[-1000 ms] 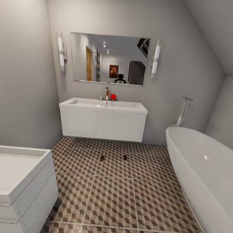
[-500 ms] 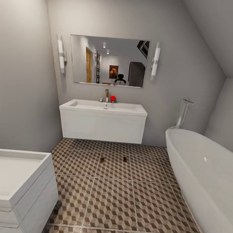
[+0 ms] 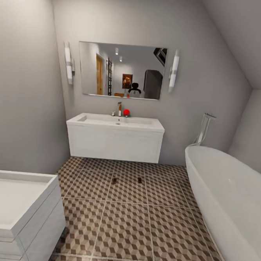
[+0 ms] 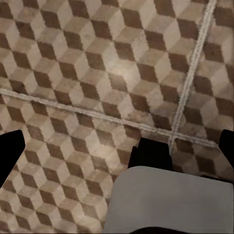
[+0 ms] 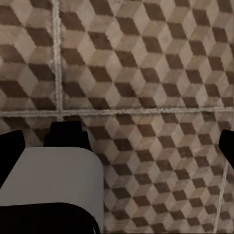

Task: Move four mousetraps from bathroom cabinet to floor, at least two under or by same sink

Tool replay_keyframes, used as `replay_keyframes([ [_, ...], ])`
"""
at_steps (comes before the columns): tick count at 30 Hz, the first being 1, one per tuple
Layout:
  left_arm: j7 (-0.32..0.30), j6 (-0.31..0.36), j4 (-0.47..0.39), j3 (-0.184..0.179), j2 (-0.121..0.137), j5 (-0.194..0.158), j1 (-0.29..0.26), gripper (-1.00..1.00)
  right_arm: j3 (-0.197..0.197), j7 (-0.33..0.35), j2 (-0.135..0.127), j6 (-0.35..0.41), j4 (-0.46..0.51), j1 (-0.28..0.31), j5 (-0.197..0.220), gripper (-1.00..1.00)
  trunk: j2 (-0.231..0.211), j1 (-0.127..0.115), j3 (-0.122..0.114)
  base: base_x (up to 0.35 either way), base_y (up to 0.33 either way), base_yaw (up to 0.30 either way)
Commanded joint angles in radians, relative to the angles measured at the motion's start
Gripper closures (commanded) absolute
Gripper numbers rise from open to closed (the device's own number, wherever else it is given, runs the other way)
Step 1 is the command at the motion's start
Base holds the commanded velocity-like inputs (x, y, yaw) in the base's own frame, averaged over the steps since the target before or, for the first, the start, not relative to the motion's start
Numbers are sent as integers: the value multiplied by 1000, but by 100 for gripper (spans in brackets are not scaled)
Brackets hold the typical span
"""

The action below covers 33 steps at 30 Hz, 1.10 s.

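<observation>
Two mousetraps lie on the bathroom floor (image 3: pixel 124 228) just in front of the bathroom sink (image 3: pixel 114 141): one mousetrap (image 3: pixel 114 180) on the left and another (image 3: pixel 139 180) a short way to its right, both small and brown. The sink is a wide white wall-hung basin with a metallic tap (image 3: pixel 119 108). My left gripper (image 4: pixel 117 151) is open over bare cube-pattern tiles, its dark fingertips (image 4: pixel 9 156) at the picture's edges. My right gripper (image 5: pixel 117 146) is also open above the tiles, with nothing between its fingers.
A white oval tub (image 3: pixel 227 193) runs along the right side. A squarish white cabinet stands at the near left. A mirror (image 3: pixel 120 70) hangs over the sink, and a red object (image 3: pixel 126 112) sits by the tap. A grey robot part (image 4: pixel 165 200) shows below each wrist.
The head camera has risen a little, so the sink, mirror and mousetraps sit slightly lower. The mousetraps themselves have not moved.
</observation>
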State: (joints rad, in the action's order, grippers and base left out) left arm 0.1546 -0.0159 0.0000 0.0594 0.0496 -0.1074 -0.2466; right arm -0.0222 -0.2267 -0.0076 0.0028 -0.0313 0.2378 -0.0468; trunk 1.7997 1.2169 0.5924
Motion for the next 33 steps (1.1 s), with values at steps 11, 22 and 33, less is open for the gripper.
replay_keyframes([
  [11,-1,-12,0,5,-11,-7,27,-100,-2,2,5,-57,-2,-63,-5,-100,-77,-42,-34,0,0,0],
  [22,-1,-14,0,5,-13,-7,30,-100,-2,27,7,-81,-4,-92,-4,-100,-154,-85,-68,0,0,0],
  [33,-1,-16,-1,5,-11,-8,30,-100,-1,59,8,-84,-4,-96,-4,-100,-217,-119,-96,0,0,0],
])
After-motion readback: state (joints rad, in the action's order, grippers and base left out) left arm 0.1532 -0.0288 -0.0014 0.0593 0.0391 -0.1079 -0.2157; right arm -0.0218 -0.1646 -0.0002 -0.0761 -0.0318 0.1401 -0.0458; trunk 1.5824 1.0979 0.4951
